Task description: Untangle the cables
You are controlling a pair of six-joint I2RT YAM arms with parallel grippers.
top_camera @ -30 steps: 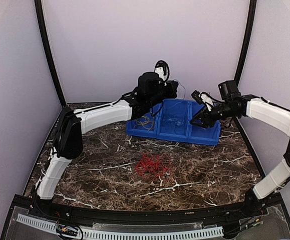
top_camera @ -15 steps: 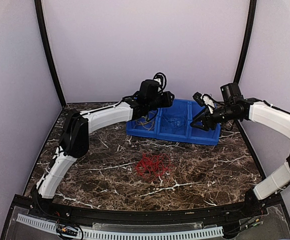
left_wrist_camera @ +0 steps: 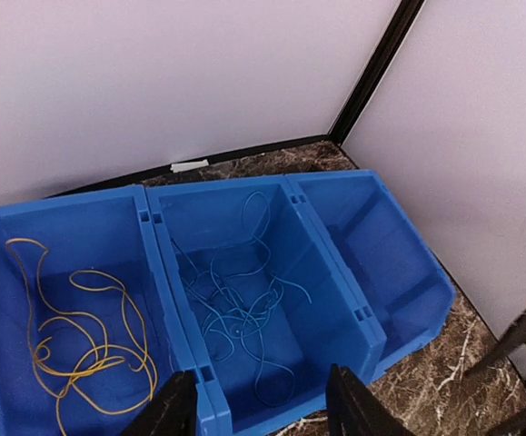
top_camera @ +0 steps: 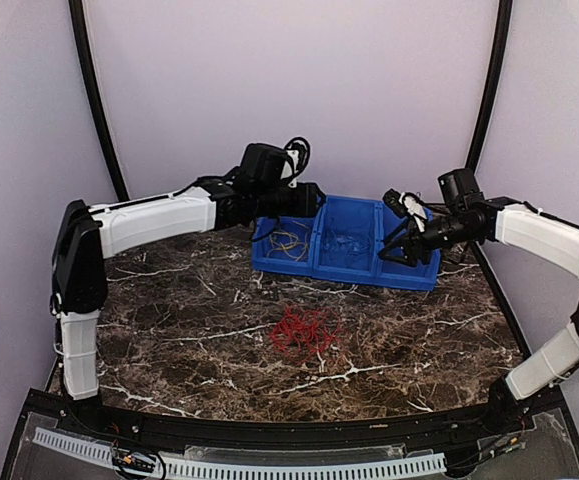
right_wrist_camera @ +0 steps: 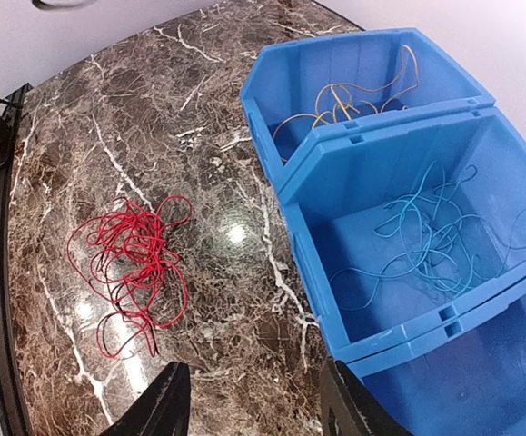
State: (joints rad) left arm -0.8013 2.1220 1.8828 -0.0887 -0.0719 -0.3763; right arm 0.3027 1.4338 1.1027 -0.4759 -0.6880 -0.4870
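Observation:
The cables lie in three separate bunches. The red cables (top_camera: 304, 330) (right_wrist_camera: 131, 263) sit tangled on the marble table. Yellow cables (top_camera: 287, 240) (left_wrist_camera: 81, 336) (right_wrist_camera: 344, 104) lie in the left compartment of the blue bin (top_camera: 349, 272), and blue cables (top_camera: 347, 243) (left_wrist_camera: 240, 309) (right_wrist_camera: 435, 236) lie in its middle compartment. My left gripper (top_camera: 314, 200) (left_wrist_camera: 263, 413) hovers above the bin's near-left side, open and empty. My right gripper (top_camera: 394, 250) (right_wrist_camera: 255, 409) hangs open at the bin's right end, holding nothing.
The bin's right compartment (left_wrist_camera: 381, 254) holds nothing. The bin stands near the back wall and the right corner post (left_wrist_camera: 372, 73). Marble table surface (top_camera: 189, 330) stretches around the red bunch, with a black rail (top_camera: 269, 430) along the front edge.
My left gripper has opened and drawn back to the left from over the middle compartment, where the blue cables now lie. The right arm has barely shifted.

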